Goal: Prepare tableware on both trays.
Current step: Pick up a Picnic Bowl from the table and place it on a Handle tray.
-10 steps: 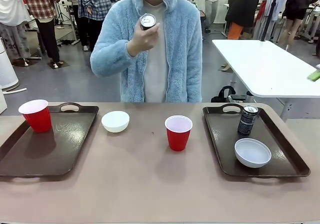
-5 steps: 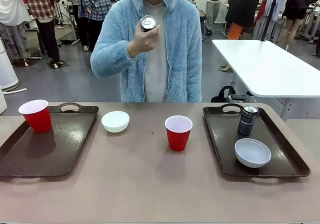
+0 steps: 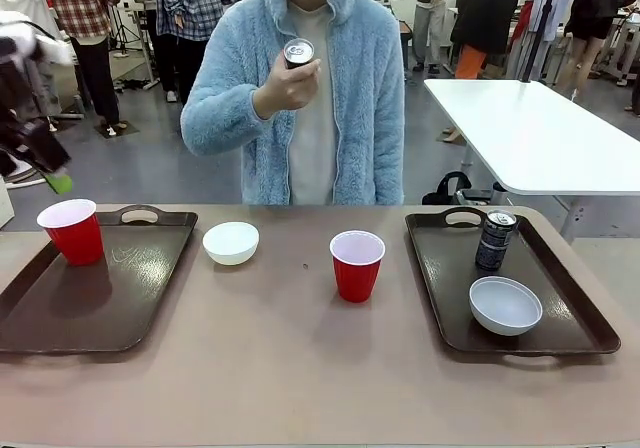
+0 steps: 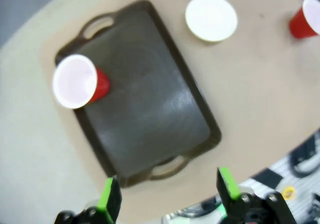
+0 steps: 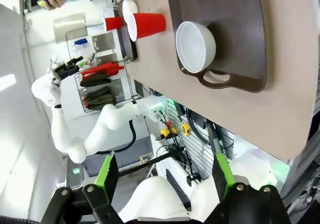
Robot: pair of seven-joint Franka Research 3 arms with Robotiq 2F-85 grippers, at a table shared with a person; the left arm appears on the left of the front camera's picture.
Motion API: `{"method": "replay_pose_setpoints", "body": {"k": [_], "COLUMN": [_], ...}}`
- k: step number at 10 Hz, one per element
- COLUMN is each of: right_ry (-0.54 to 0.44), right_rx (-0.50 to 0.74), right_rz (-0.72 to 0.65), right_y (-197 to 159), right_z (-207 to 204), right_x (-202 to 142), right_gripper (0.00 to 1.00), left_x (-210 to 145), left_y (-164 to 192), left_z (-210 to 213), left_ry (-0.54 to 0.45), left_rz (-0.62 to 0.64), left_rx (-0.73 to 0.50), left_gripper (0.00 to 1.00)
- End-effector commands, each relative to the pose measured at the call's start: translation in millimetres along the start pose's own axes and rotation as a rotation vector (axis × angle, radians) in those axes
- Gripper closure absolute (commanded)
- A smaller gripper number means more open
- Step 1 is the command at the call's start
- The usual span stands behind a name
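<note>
We see the left tray (image 3: 110,288), lower left, with a red cup (image 3: 72,233); the right tray (image 3: 440,298), lower right, with a bowl (image 3: 505,305) and can (image 3: 495,240); a second bowl (image 3: 231,242) and second cup (image 3: 356,265) between them. The left fingers (image 4: 108,200) and the right fingers (image 5: 106,176) are spread apart, empty.

No lettering is legible: the print on the black can (image 3: 495,240) standing on the right tray (image 3: 445,298) is too small to read.

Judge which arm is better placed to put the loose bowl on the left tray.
Left, likely: the left gripper hangs open above the left tray, with the white bowl just beside that tray.
</note>
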State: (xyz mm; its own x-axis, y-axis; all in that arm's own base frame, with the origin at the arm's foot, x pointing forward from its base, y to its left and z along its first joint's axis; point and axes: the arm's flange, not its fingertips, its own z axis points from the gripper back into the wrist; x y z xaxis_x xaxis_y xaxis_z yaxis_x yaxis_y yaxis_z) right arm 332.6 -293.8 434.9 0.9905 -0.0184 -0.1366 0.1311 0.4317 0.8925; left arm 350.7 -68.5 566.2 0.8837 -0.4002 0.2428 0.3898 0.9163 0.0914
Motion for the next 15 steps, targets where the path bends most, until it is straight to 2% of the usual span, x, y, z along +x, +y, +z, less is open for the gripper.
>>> {"method": "replay_pose_setpoints", "body": {"k": [1, 2, 6, 7, 8, 9, 10, 15], "right_ry": [-0.010, 0.000, 0.000, 0.000, 0.000, 0.000, 0.000, 0.000], "right_rx": [0.012, 0.000, 0.000, 0.000, 0.000, 0.000, 0.000, 0.000], "right_rz": [0.031, 0.000, 0.000, 0.000, 0.000, 0.000, 0.000, 0.000], "right_y": [-8, 0, 0, 0, 0, 0, 0, 0], "right_z": [13, 0, 0, 0, 0, 0, 0, 0], "right_x": [3, 0, 0, 0, 0, 0, 0, 0], "right_gripper": [0.03, 0.03, 0.03, 0.03, 0.03, 0.03, 0.03, 0.03], "left_x": [16, 21, 25, 8, -32, -64, -77, -82], "left_y": [-14, -24, -34, -30, -29, -29, -30, -31], "left_z": [-34, -49, -94, -82, -43, -15, -10, -18], "left_ry": [0.004, -0.001, -0.007, 0.028, 0.097, 0.110, 0.125, 0.142], "left_rz": [-0.107, -0.136, -0.172, -0.188, -0.204, -0.205, -0.194, -0.159], "left_rx": [0.050, 0.040, -0.032, -0.033, -0.038, -0.060, -0.073, -0.098], "left_gripper": [0.00, 0.00, 0.00, 0.00, 0.00, 0.00, 0.00, 0.00]}}
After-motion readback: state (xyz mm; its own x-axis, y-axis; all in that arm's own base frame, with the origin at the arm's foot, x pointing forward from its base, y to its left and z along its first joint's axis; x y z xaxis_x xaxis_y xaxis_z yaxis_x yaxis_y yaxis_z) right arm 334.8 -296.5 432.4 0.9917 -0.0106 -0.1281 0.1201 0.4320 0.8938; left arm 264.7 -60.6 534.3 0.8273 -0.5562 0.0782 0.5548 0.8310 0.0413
